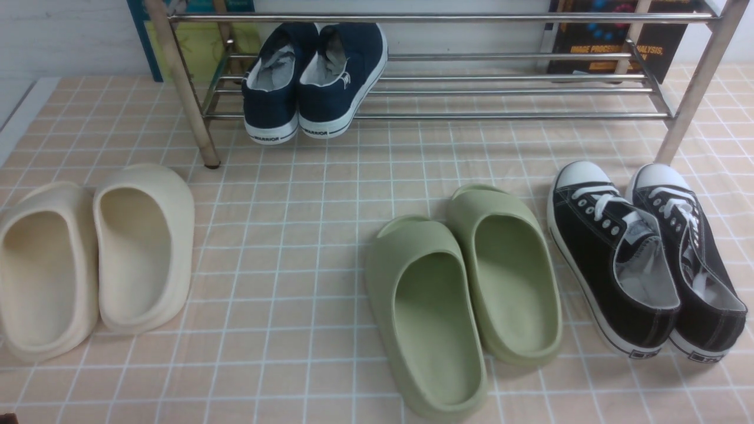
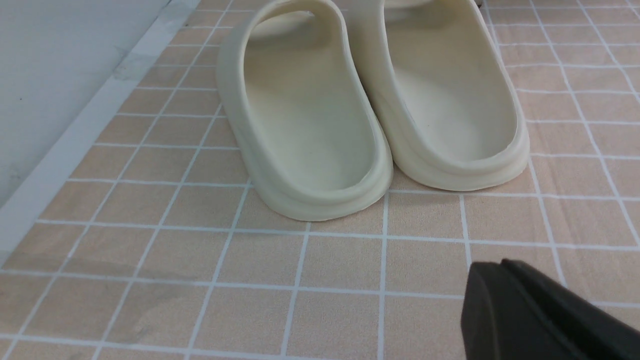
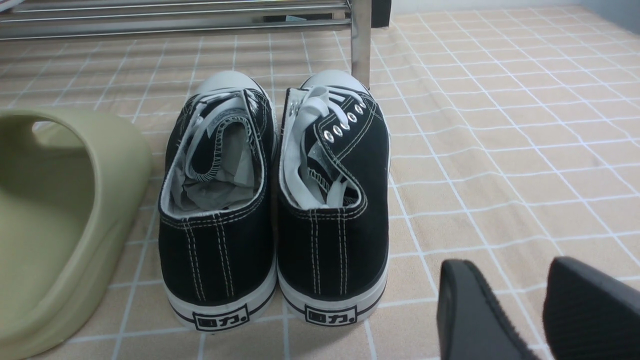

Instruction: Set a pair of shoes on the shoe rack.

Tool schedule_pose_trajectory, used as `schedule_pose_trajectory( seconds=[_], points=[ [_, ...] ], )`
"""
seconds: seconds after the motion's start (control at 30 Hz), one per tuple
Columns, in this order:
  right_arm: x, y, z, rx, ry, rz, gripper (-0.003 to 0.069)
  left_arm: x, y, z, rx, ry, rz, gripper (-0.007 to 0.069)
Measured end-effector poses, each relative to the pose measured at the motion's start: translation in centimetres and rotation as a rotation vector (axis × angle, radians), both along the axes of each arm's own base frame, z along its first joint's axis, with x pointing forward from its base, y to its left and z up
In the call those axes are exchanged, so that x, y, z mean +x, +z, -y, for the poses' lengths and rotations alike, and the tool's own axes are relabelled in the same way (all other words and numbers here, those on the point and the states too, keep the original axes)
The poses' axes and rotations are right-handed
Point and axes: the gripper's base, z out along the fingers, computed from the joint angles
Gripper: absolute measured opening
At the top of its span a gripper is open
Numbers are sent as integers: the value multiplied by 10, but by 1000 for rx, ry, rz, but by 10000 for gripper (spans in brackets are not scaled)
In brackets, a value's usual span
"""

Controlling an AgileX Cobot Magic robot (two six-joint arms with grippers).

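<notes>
The pair of shoes [image 1: 315,76], navy slip-ons with white soles, rests side by side on the left part of the shoe rack [image 1: 506,116], heels toward me and overhanging the front bar. Neither gripper shows in the front view. In the left wrist view my left gripper [image 2: 500,265] is shut with nothing in it, low over the tiled mat just short of the cream slides. In the right wrist view my right gripper [image 3: 512,267] stands open and empty, beside and behind the heels of the black sneakers. A chrome leg of the rack [image 3: 361,40] rises beyond them.
Cream slides [image 1: 94,253] [image 2: 310,115] lie at the left of the mat. Green slides [image 1: 430,318] [image 3: 55,210] lie in the middle and black lace-up sneakers [image 1: 642,259] [image 3: 330,230] at the right. Books [image 1: 612,41] lean behind the rack. The mat's left edge [image 2: 75,145] borders a white surface.
</notes>
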Motion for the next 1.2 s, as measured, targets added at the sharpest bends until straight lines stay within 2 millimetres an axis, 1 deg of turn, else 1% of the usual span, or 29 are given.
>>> schedule_pose_trajectory(
  seconds=[1.2],
  points=[
    [0,0,0,0,0,0,243,0,0,1,1,-19,-1,43]
  ],
)
